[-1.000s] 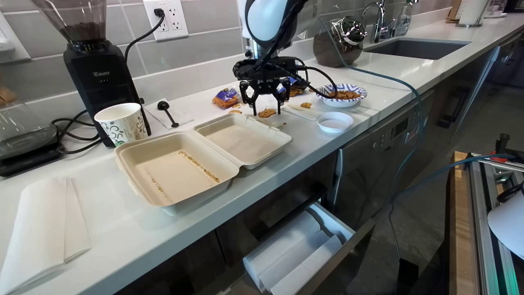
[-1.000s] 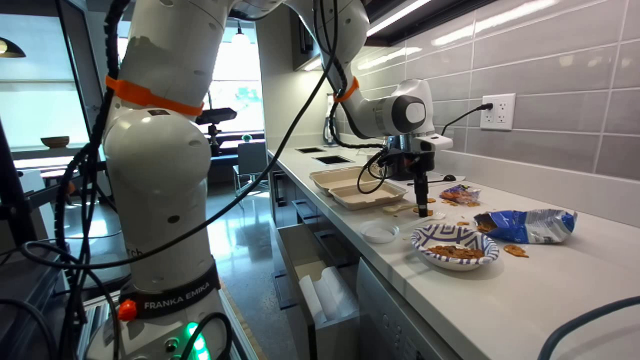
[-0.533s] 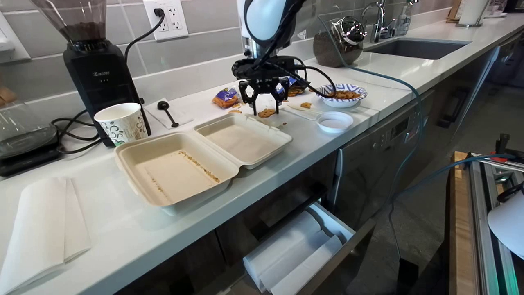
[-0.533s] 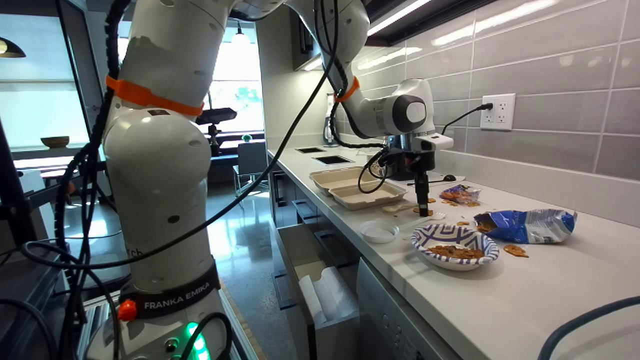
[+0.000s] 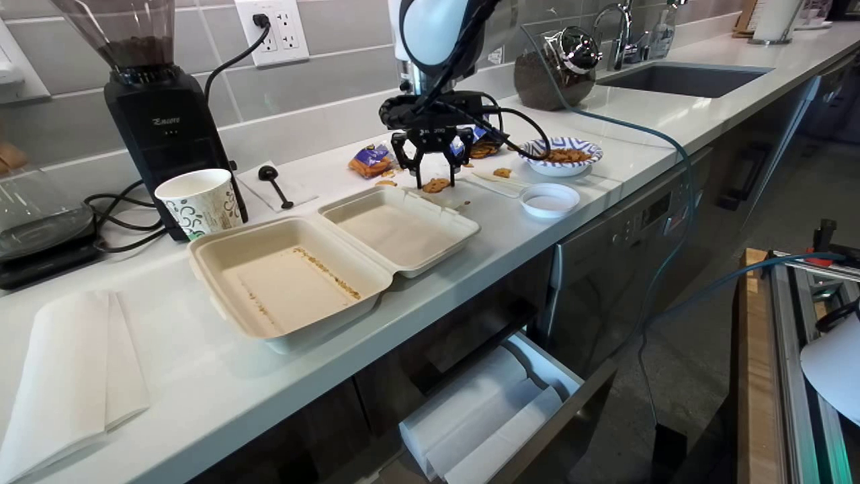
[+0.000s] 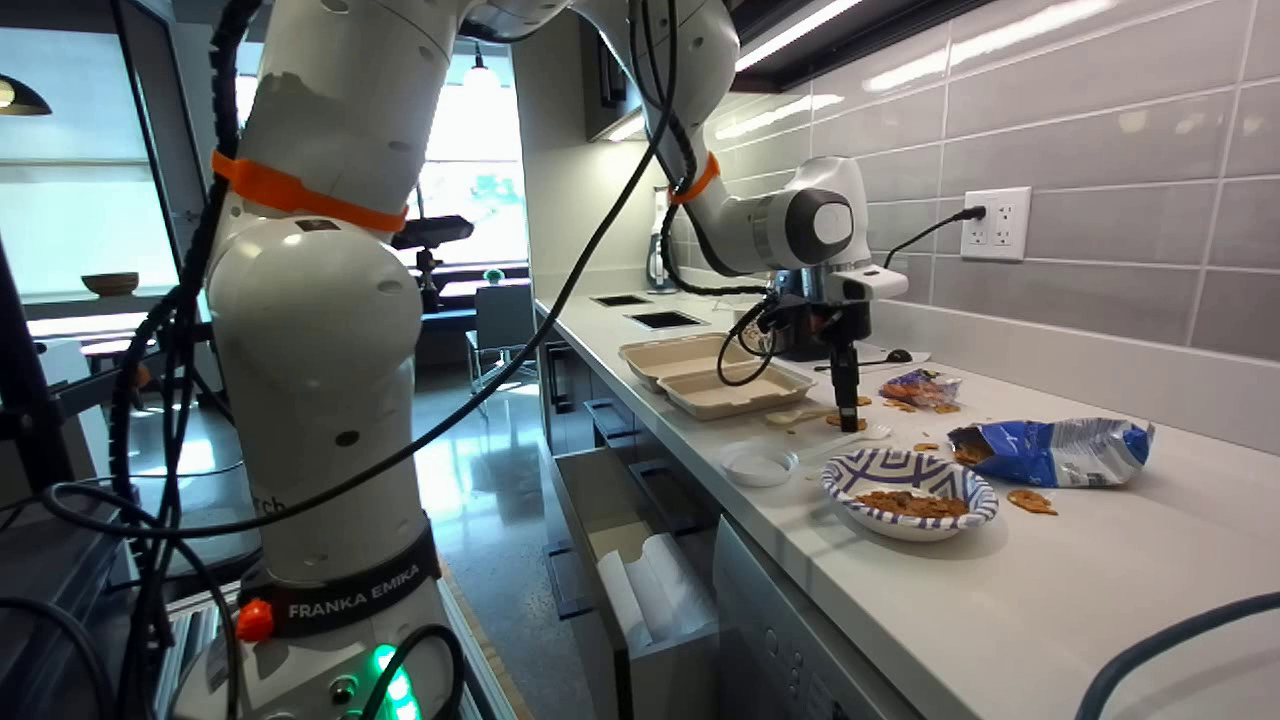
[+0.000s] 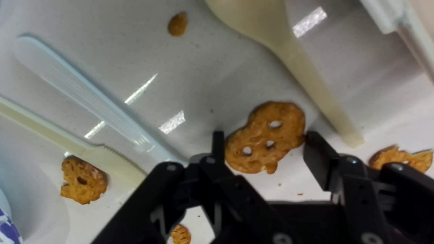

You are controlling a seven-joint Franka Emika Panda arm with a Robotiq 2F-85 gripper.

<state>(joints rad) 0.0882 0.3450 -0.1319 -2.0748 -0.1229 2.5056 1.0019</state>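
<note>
Since a second ago the jaws have drawn closer together, and the pretzel between them has shifted slightly. They point down at the bench, one on each side of the pretzel, which lies flat between the bench's front edge and its wall edge; whether they pinch it I cannot tell. Just beside it lies a beige spoon, its handle end close to one of the jaws. Farther out come a white utensil and a serrated knife, with a broken piece by the knife. On one side of the jaws the box sits open, crumbs in its farther half. On the opposite side are a white dish near the front edge and a bowl of brown bits. Toward the wall edge lie a blue bag and a smaller bag. Beyond, by the wall edge, are a black scoop, a cup and a grinder.
</note>
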